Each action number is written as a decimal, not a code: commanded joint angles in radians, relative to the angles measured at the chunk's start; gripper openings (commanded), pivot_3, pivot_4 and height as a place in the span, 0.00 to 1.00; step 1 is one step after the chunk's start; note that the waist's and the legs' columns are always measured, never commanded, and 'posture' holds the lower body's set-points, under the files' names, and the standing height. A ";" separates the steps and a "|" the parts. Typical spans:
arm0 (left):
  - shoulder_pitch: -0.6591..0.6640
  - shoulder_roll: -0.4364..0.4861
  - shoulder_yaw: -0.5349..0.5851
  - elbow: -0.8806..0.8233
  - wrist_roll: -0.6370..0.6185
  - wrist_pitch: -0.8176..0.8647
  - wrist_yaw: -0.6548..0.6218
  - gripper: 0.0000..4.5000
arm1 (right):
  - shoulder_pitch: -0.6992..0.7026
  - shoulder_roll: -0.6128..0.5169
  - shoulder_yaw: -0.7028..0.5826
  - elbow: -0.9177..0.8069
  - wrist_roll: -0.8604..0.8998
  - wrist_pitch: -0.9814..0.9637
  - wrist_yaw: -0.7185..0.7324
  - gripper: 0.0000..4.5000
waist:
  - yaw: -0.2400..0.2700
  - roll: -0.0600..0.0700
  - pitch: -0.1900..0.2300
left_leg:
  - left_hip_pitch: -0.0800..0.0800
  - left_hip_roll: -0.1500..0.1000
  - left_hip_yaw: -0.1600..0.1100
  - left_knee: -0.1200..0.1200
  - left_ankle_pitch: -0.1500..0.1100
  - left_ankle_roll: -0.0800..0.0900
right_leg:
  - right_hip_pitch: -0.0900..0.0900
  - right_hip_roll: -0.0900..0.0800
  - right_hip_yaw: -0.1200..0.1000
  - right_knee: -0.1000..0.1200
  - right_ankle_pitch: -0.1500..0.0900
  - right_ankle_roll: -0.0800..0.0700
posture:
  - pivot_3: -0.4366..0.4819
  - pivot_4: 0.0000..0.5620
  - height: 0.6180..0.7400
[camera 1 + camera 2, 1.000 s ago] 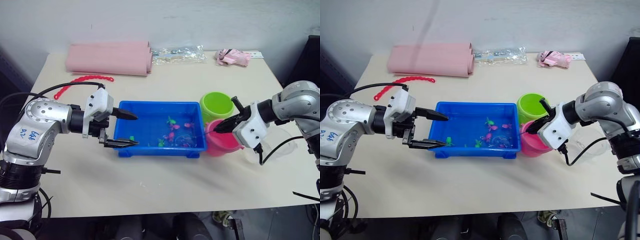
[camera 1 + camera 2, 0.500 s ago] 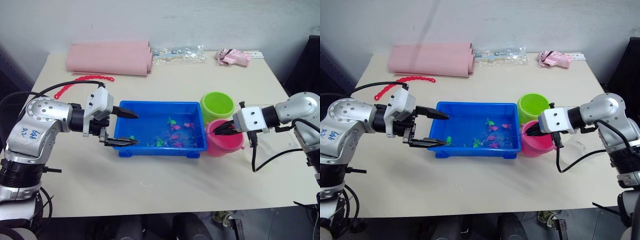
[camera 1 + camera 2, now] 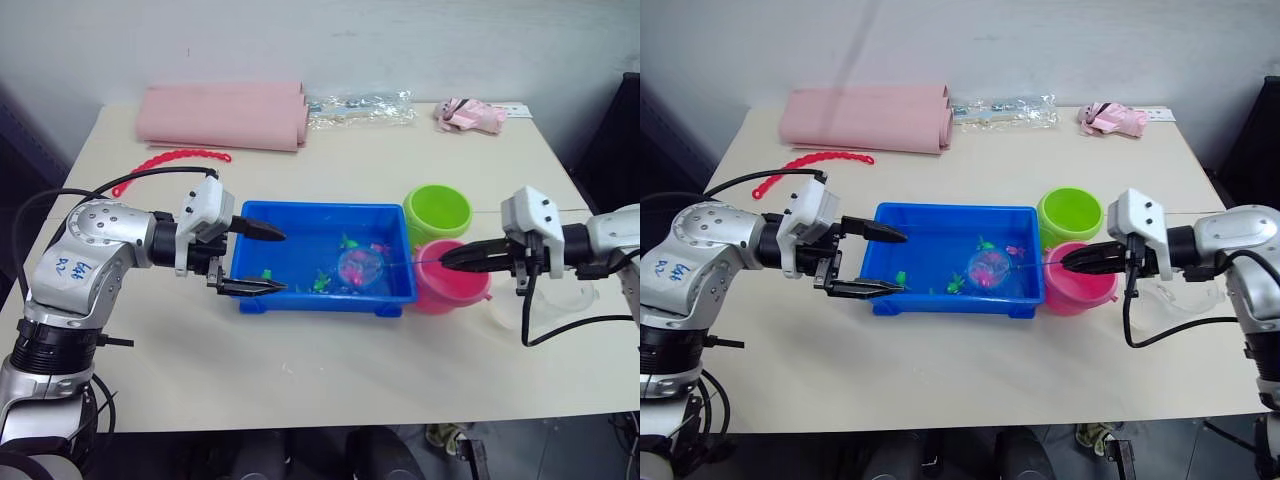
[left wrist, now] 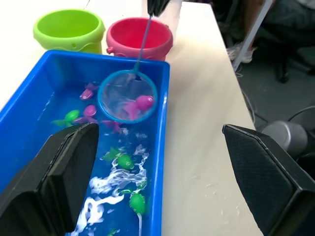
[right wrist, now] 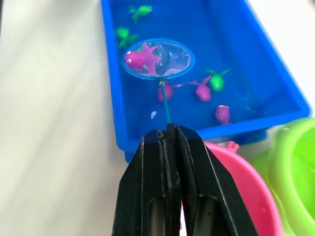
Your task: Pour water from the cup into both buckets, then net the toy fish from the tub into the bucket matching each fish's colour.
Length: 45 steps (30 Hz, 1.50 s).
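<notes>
Right wrist view: net (image 5: 158,59) hoop inside tub (image 5: 112,98) rim

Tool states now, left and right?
Left tool: open, empty, straddling the tub's end wall.
Right tool: shut on the net, pink fish inside.

You had the tub (image 3: 300,296) mid-table, with both buckets (image 3: 436,213) at its right end, one behind the other. The net (image 3: 360,268) hung over the tub's right half, holding one fish (image 5: 140,58); other fish lay in the tub.
</notes>
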 commanded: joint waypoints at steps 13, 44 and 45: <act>-0.184 -0.168 -0.128 0.236 0.060 -0.153 -0.104 0.98 | 0.489 -0.121 -0.683 -0.300 0.035 0.208 -0.085 0.00 | 0.030 0.000 0.000 | -0.001 -0.001 0.001 0.000 0.000 0.001 | 0.001 0.001 0.000 -0.002 0.000 0.000 | 0.48 0.27 1.00; -0.292 -0.238 -0.133 0.406 0.127 -0.251 -0.167 0.98 | 0.586 -0.188 -0.807 0.079 -0.687 -1.585 -0.451 0.00 | 0.019 0.001 -0.001 | 0.001 -0.001 0.003 0.001 0.000 0.001 | 0.002 0.002 0.002 -0.001 0.000 0.000 | 0.48 0.27 1.00; -0.289 -0.237 -0.133 0.405 0.129 -0.253 -0.166 0.98 | 0.579 -0.188 -0.799 0.066 -0.698 -1.589 -0.465 0.00 | 0.016 0.001 -0.001 | 0.001 0.000 0.003 0.001 0.000 0.001 | 0.002 0.002 0.002 -0.001 0.000 0.000 | 0.48 0.27 1.00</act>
